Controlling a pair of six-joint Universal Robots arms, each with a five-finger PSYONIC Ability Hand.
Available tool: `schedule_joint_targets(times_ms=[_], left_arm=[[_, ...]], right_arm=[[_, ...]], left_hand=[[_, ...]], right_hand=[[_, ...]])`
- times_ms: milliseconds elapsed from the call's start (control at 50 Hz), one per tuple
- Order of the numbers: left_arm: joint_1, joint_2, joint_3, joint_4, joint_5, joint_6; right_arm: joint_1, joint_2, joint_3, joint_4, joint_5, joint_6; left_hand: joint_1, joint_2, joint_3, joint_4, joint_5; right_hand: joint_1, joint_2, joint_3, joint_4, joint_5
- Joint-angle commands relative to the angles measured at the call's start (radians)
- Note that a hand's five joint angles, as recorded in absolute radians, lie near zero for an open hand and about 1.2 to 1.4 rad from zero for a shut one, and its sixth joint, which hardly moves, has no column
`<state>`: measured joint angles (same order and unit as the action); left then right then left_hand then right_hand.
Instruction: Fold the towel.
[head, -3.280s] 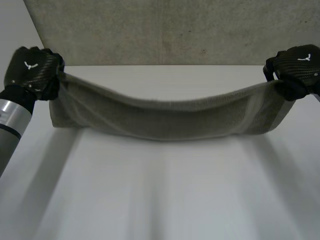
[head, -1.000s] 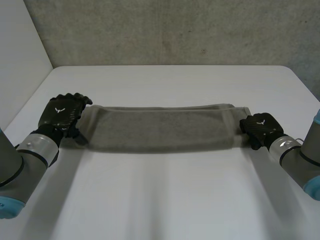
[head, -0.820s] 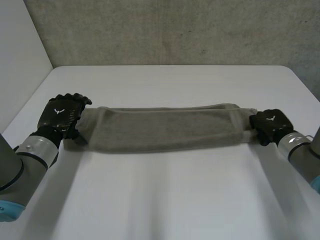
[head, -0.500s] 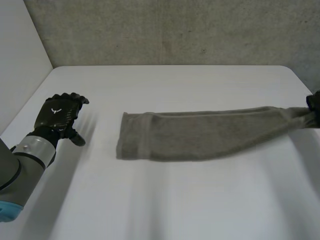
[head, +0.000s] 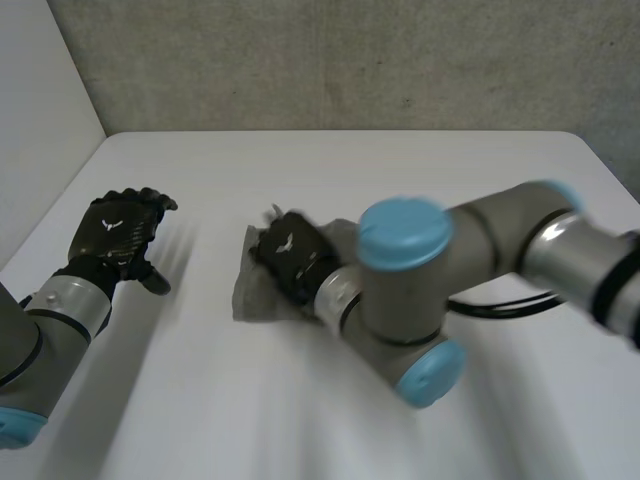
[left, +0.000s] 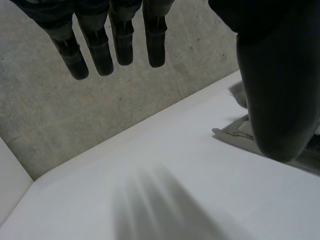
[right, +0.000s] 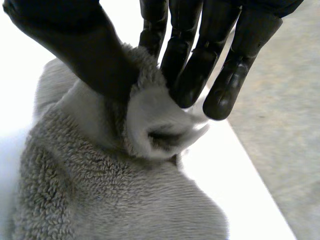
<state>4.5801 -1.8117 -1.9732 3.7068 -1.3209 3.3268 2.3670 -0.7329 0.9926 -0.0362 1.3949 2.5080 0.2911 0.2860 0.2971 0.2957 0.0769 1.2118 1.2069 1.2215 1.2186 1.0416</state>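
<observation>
Pinching a fold of the grey terry-cloth towel (right: 110, 200) between thumb and fingers, the black right robot hand (head: 290, 255) sits on the towel's bunched end, left of the white table's (head: 400, 160) middle. Near the table's left edge, the black left robot hand (head: 118, 230) has straight fingers and holds nothing.

No legible text, number or label was present. The only markings were a small white emblem (head: 112, 224) on the back of the left hand (head: 122, 238) and a matching emblem (head: 287, 241) on the back of the right hand (head: 292, 264). Neither carried readable lettering.
</observation>
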Motion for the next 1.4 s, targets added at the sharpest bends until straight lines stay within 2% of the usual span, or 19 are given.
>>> schedule_joint_targets(times_ms=[20,60,140,180,300,360,440,560,580,600,640,700,740,860,960,1060,1100,1160,1400], left_arm=[[-0.003,0.0,-0.012,0.004,0.0,0.003],[-0.004,0.0,-0.015,0.007,0.002,0.005],[-0.006,0.0,-0.015,0.007,0.002,0.007],[-0.009,0.0,-0.015,0.007,0.002,0.007],[-0.016,0.002,-0.015,0.007,0.002,0.007],[-0.03,0.005,-0.016,0.005,0.003,0.007],[-0.064,0.006,-0.013,0.005,0.005,0.007],[-0.177,0.011,0.007,0.004,0.005,0.005],[-0.212,0.011,0.02,0.004,0.008,0.005],[-0.213,0.011,0.02,0.004,0.008,0.005],[-0.294,0.006,0.057,0.002,0.005,0.002],[-0.339,-0.005,0.082,-0.002,0.005,0.0],[-0.415,-0.043,0.134,-0.002,0.003,0.002],[-0.509,-0.194,0.285,-0.007,-0.012,0.003],[-0.513,-0.278,0.358,-0.007,-0.018,0.007],[-0.51,-0.411,0.485,-0.008,-0.098,0.008],[-0.5,-0.465,0.54,-0.013,-0.162,0.011],[-0.484,-0.486,0.562,-0.022,-0.205,0.011],[-0.406,-0.459,0.498,-0.103,-0.247,0.057]], right_arm=[[0.031,0.076,-0.031,0.001,0.088,-0.104],[0.023,0.022,0.001,-0.005,0.117,-0.088],[0.012,-0.082,0.084,-0.024,0.121,-0.02],[-0.043,-0.192,0.193,-0.05,0.116,0.073],[-0.17,-0.324,0.36,-0.083,0.102,0.17],[-0.238,-0.372,0.471,-0.088,0.078,0.192],[-0.35,-0.39,0.608,-0.131,-0.016,0.198],[-0.433,-0.381,0.719,-0.247,-0.083,0.198],[-0.433,-0.381,0.719,-0.248,-0.083,0.198],[-0.442,-0.378,0.725,-0.258,-0.086,0.199],[-0.449,-0.373,0.727,-0.26,-0.088,0.199],[-0.454,-0.362,0.732,-0.258,-0.086,0.199],[-0.456,-0.356,0.735,-0.26,-0.085,0.199],[-0.454,-0.349,0.756,-0.26,-0.08,0.199],[-0.445,-0.35,0.77,-0.268,-0.079,0.199],[-0.442,-0.353,0.782,-0.275,-0.079,0.199],[-0.442,-0.352,0.785,-0.287,-0.077,0.201],[-0.44,-0.35,0.79,-0.303,-0.077,0.199],[-0.442,-0.345,0.791,-0.363,-0.077,0.199]], left_hand=[[-0.06,-0.055,-0.066,-0.065,-0.02],[-0.06,-0.055,-0.066,-0.065,-0.02],[-0.063,-0.058,-0.069,-0.068,-0.023],[-0.06,-0.055,-0.066,-0.065,-0.02],[-0.063,-0.058,-0.069,-0.068,-0.023],[-0.063,-0.058,-0.069,-0.068,-0.023],[-0.063,-0.058,-0.069,-0.068,-0.023],[-0.054,-0.049,-0.06,-0.059,-0.014],[-0.051,-0.046,-0.057,-0.056,-0.011],[-0.051,-0.046,-0.057,-0.056,-0.011],[-0.048,-0.043,-0.054,-0.053,-0.009],[-0.048,-0.043,-0.054,-0.053,-0.009],[-0.048,-0.043,-0.054,-0.053,-0.009],[-0.039,-0.034,-0.045,-0.044,0.0],[-0.036,-0.031,-0.042,-0.041,0.003],[-0.034,-0.028,-0.04,-0.038,0.006],[-0.034,-0.028,-0.04,-0.038,0.006],[-0.034,-0.028,-0.04,-0.038,0.006],[-0.036,-0.031,-0.042,-0.041,0.003]], right_hand=[[-1.037,-1.032,-1.047,-1.044,-1.042],[-1.037,-1.032,-1.047,-1.044,-1.042],[-1.037,-1.032,-1.047,-1.044,-1.042],[-1.037,-1.032,-1.047,-1.044,-1.042],[-1.037,-1.032,-1.047,-1.044,-1.042],[-1.037,-1.032,-1.047,-1.044,-1.042],[-1.037,-1.032,-1.047,-1.044,-1.042],[-1.022,-1.017,-1.032,-1.029,-1.026],[-1.021,-1.016,-1.031,-1.028,-1.025],[-0.957,-0.952,-0.967,-0.964,-0.962],[-0.936,-0.931,-0.946,-0.943,-0.941],[-0.936,-0.931,-0.946,-0.943,-0.94],[-0.933,-0.928,-0.943,-0.94,-0.937],[-0.933,-0.928,-0.943,-0.94,-0.937],[-0.933,-0.928,-0.943,-0.94,-0.937],[-0.93,-0.925,-0.94,-0.937,-0.934],[-0.918,-0.914,-0.928,-0.925,-0.923],[-0.91,-0.905,-0.919,-0.916,-0.914],[-0.745,-0.74,-0.755,-0.752,-0.75]])
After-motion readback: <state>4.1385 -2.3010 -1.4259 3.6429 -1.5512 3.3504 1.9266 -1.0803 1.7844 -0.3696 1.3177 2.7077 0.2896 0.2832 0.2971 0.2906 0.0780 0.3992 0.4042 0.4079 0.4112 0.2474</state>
